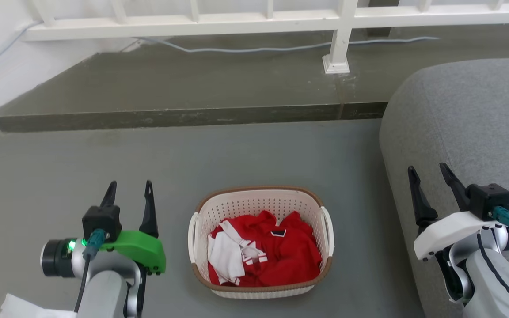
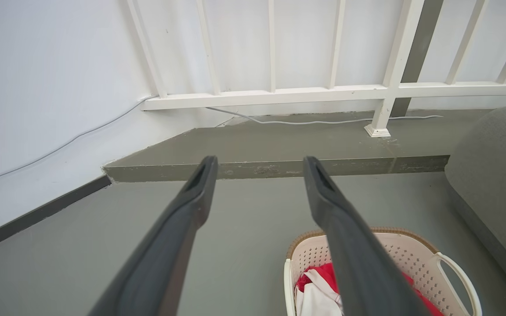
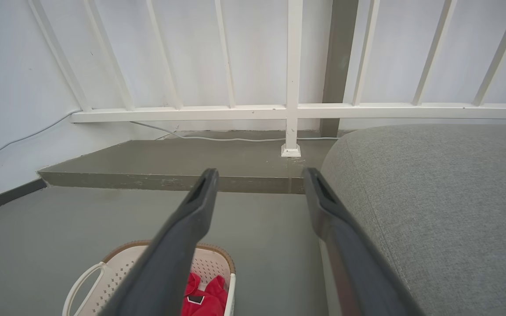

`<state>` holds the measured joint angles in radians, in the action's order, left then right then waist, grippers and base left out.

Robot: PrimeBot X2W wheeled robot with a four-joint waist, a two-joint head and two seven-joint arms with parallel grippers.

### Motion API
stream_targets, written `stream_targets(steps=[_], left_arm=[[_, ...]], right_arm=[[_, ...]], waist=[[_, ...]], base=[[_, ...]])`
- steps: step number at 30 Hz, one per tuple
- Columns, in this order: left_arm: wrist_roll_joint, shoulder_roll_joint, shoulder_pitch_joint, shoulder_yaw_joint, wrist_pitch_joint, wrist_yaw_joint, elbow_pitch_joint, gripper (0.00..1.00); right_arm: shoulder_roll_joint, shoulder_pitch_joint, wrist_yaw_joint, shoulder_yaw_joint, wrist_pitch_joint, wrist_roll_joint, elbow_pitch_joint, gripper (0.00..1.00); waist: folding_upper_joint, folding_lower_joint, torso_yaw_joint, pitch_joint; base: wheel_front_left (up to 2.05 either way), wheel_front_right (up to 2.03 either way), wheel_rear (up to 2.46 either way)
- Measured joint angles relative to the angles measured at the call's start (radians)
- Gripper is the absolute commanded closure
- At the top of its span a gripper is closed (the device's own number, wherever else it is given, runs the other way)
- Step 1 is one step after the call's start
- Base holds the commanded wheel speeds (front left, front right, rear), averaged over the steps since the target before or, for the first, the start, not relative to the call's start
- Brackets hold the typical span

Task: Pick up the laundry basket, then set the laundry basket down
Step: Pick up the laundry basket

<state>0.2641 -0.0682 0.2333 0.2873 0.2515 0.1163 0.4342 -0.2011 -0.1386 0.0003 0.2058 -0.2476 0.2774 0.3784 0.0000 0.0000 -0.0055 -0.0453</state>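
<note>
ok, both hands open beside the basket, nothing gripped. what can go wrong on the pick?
1. The right hand sits farther from the laundry basket than the left hand, close to the grey sofa; reaching in, that arm may brush it.
2. The side handles are thin loops hugging the walls; a missed one means a lopsided lift.
3. The red and white clothes lie loose and could slide out on a tilt.

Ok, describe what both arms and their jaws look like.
The left gripper: two long dark tapering jaws on a black block, bright green shell, silver wrist with green light, teal-plugged black cable. The right gripper: same jaws, white shell, teal plug, pale forearm with black line.
</note>
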Motion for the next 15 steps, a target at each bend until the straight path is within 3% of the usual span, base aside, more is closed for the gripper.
stream_targets(steps=[15], left_arm=[[-0.024,0.016,0.072,0.026,0.0,0.0,-0.02,0.0]], right_arm=[[0.002,-0.061,0.035,-0.012,0.0,-0.003,-0.01,0.0]], waist=[[0.0,0.0,0.002,-0.135]], base=[[0.0,0.0,0.0]])
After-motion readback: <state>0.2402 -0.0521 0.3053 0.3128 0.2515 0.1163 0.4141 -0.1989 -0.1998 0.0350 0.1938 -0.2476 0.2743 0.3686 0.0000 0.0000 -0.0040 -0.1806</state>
